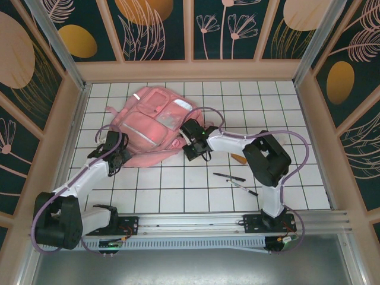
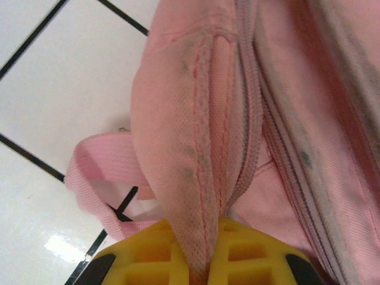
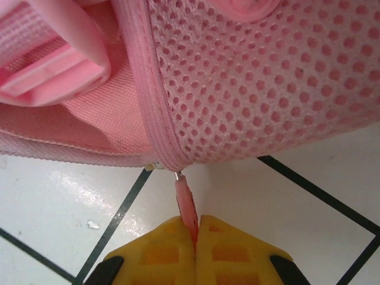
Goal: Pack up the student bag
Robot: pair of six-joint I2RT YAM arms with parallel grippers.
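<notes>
gripping a seam fold of the student bag [image 1: 148,127], 8 o'clock side, with left pincer [image 2: 208,252] closed. pinching its zipper pull [image 3: 185,202] at 4 o'clock with right pincer [image 3: 195,237] closed.

The bag [image 1: 148,155] is made of matt pink woven cloth, finely textured, with stitched seams. Its front pocket [image 1: 171,119] is pink cloth, beside a small patch of shiny clear plastic. A side panel [image 3: 267,89] is formed of open mesh, dotted with holes. The buckle [image 3: 53,59] is smooth pink plastic. The zip pull [image 3: 186,208] is a pink tab hung on a small metal link. The table [image 1: 178,184] is glossy white, with reflections. The finger pads [image 2: 249,258] are matt yellow plastic.
</notes>
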